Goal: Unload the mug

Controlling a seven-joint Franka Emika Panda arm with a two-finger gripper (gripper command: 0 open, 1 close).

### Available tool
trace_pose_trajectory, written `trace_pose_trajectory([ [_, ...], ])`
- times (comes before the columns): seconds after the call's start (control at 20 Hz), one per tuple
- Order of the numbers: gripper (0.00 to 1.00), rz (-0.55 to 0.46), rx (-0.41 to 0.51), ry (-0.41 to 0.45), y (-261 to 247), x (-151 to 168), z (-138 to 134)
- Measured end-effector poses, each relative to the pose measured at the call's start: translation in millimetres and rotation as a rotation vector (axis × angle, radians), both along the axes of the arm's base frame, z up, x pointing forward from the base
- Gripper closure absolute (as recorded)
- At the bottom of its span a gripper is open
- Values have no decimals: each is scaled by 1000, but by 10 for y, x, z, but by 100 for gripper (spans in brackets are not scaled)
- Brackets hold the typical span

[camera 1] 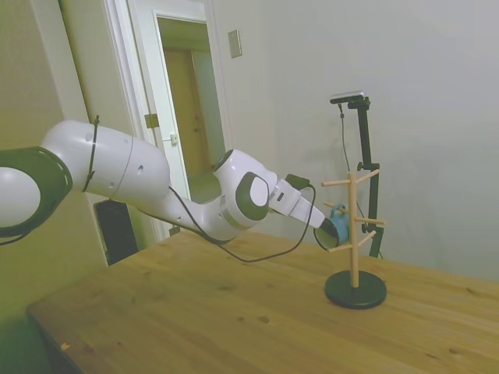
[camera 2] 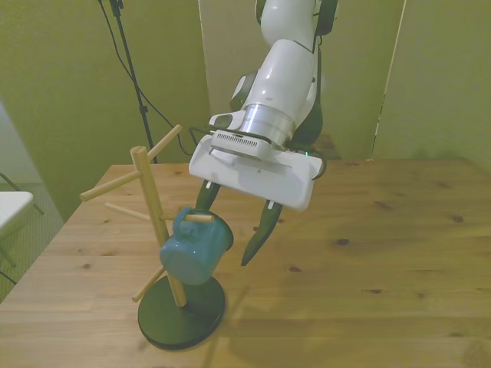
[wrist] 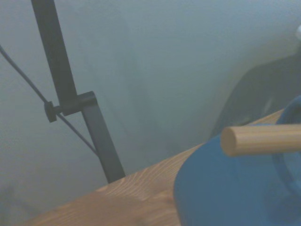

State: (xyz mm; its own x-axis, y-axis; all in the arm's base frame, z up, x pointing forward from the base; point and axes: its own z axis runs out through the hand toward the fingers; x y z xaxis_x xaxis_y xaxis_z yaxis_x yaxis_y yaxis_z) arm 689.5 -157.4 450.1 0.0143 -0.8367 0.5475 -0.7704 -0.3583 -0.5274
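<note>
Mug (camera 2: pixel 195 247) hangs by its loop handle on a lower peg (camera 2: pixel 198 218) of the wooden peg stand (camera 2: pixel 156 222), which sits near one end of the tabletop (camera 2: pixel 383 253). Gripper (camera 2: pixel 230 226) at mug height, jaws spread apart, both fingers by the mug's open mouth; nothing clamped yet.

Judgement: close on the mug body squarely, then draw it outward along the peg's line before any lift, so the handle slides clear rather than tipping the stand. The pegs slope up, so follow that angle.

Room: broad bare wood toward the front view's right suits set-down. Upper pegs crowd above; tabletop edge lies close on the front view's left.
</note>
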Motion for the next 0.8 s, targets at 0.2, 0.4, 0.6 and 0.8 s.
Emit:
trace_pose_trajectory([
  [0.2, 100, -1, -6, 2, -16, 59, -51],
  [0.4, 100, -1, -4, 2, -9, 63, -60],
  [0.6, 100, 5, -1, 4, 32, 73, -77],
  [0.8, 100, 7, 1, 4, 40, 75, -79],
])
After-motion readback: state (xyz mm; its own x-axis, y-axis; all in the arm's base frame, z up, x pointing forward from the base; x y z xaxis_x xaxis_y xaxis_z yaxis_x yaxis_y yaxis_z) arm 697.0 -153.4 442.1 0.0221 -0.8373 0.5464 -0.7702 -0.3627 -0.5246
